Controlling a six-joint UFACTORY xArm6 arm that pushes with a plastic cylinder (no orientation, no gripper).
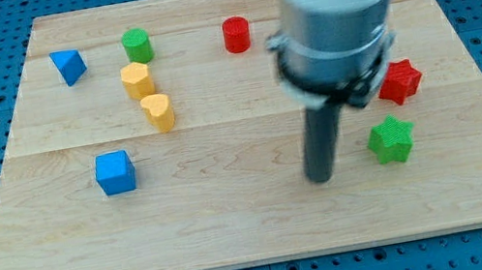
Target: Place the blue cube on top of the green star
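Observation:
The blue cube (115,172) sits on the wooden board at the view's lower left. The green star (391,139) lies at the view's lower right. My tip (321,178) rests on the board a little to the left of the green star, with a gap between them, and far to the right of the blue cube. The arm's grey and white body hangs above it and hides part of the board at the view's top right.
A blue triangular block (68,66), a green cylinder (137,45), a yellow hexagonal block (136,79) and a yellow heart-like block (158,112) stand at upper left. A red cylinder (236,34) is at top centre. A red star (400,81) lies just above the green star.

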